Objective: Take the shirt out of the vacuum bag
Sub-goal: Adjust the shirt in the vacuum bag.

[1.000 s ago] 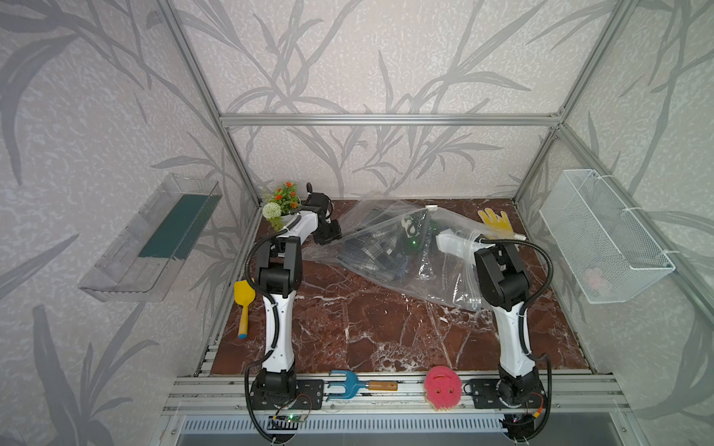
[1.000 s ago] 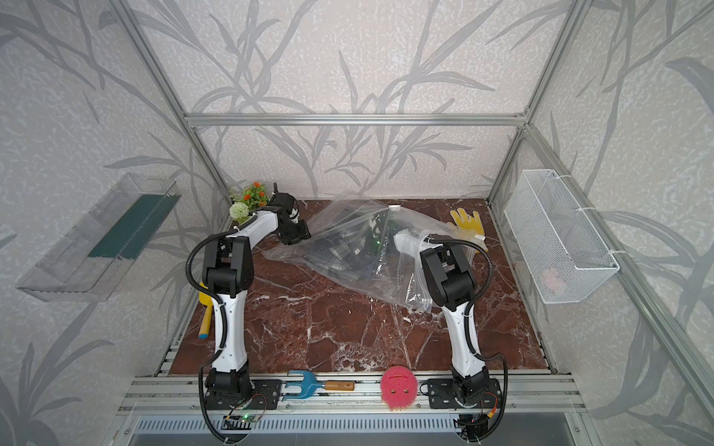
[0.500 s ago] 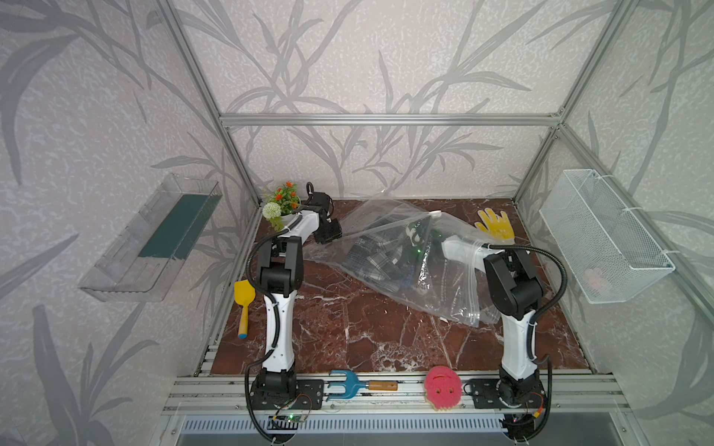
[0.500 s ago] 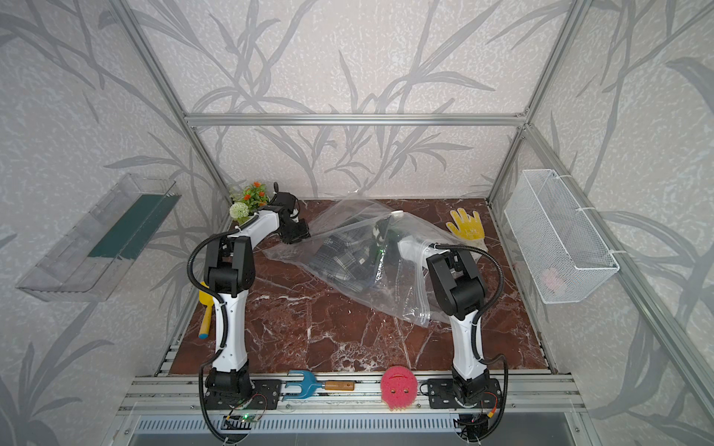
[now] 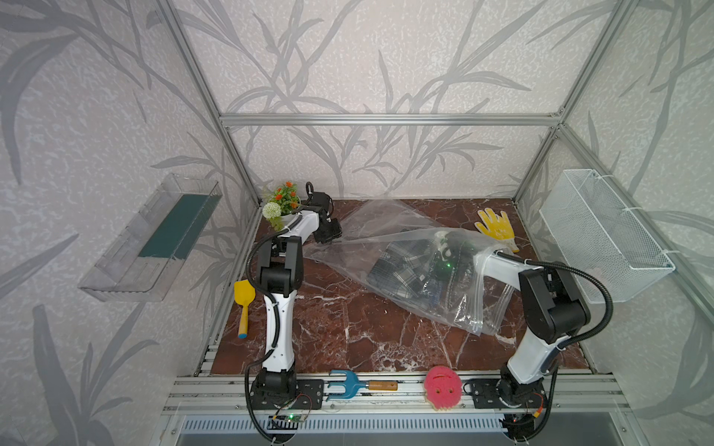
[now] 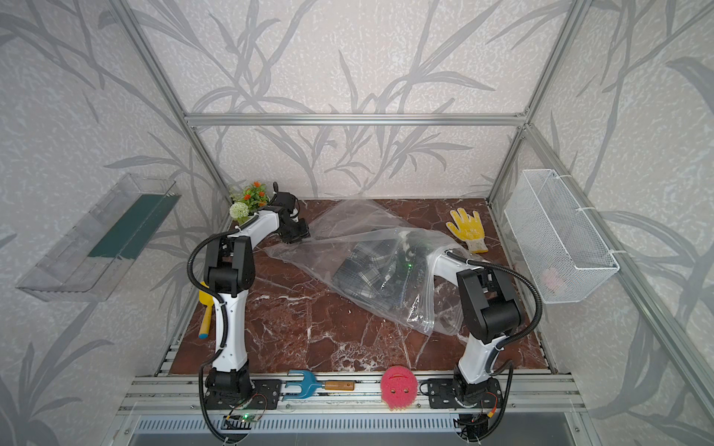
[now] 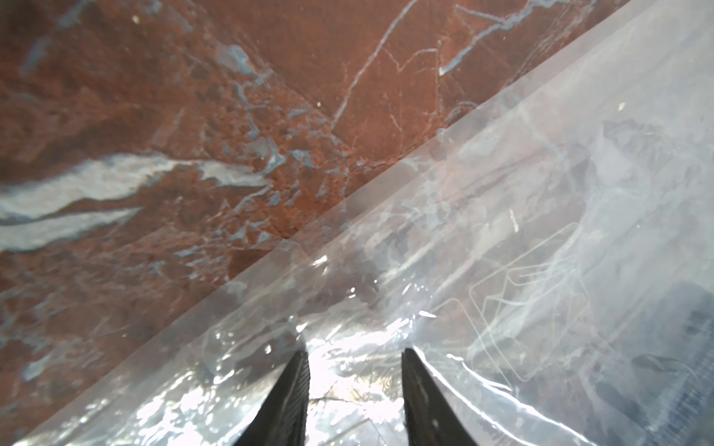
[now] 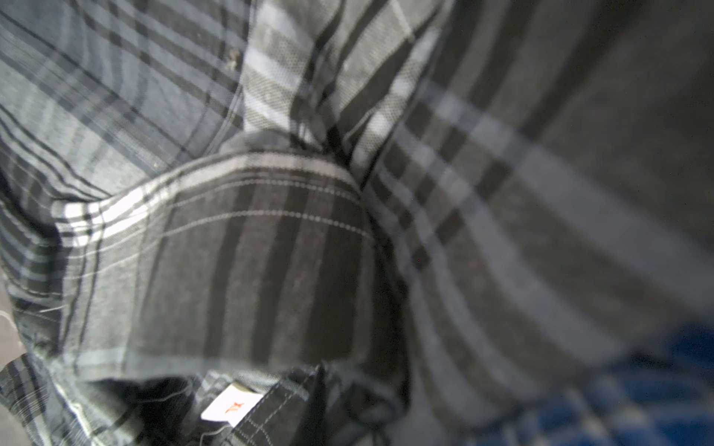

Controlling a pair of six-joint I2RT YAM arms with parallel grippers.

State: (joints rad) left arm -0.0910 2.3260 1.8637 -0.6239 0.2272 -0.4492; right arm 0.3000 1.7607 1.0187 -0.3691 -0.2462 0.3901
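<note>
The clear vacuum bag point(image 5: 386, 228) point(image 6: 347, 228) lies stretched across the back of the marble table. My left gripper point(image 5: 328, 233) point(image 6: 297, 231) is at its far left corner. In the left wrist view, crumpled bag plastic point(image 7: 502, 231) is bunched between the two dark fingers of the left gripper point(image 7: 355, 351). The grey plaid shirt point(image 5: 402, 270) point(image 6: 363, 270) sits inside the bag near its open right end. My right gripper point(image 5: 442, 260) point(image 6: 405, 262) reaches in through that end and is shut on the shirt. Plaid cloth of the shirt point(image 8: 251, 251) fills the right wrist view and hides the fingers.
A yellow glove point(image 5: 496, 228) lies at the back right and a flower pot point(image 5: 282, 199) at the back left. A yellow scoop point(image 5: 243, 301) lies by the left rail. A blue hand rake point(image 5: 347, 386) and pink sponge point(image 5: 442, 390) sit on the front rail. A wire basket point(image 5: 602, 235) hangs on the right wall.
My right arm has drawn back to the right with the shirt, and the bag's open end has slid right and forward with it. The left gripper has stayed at the corner.
</note>
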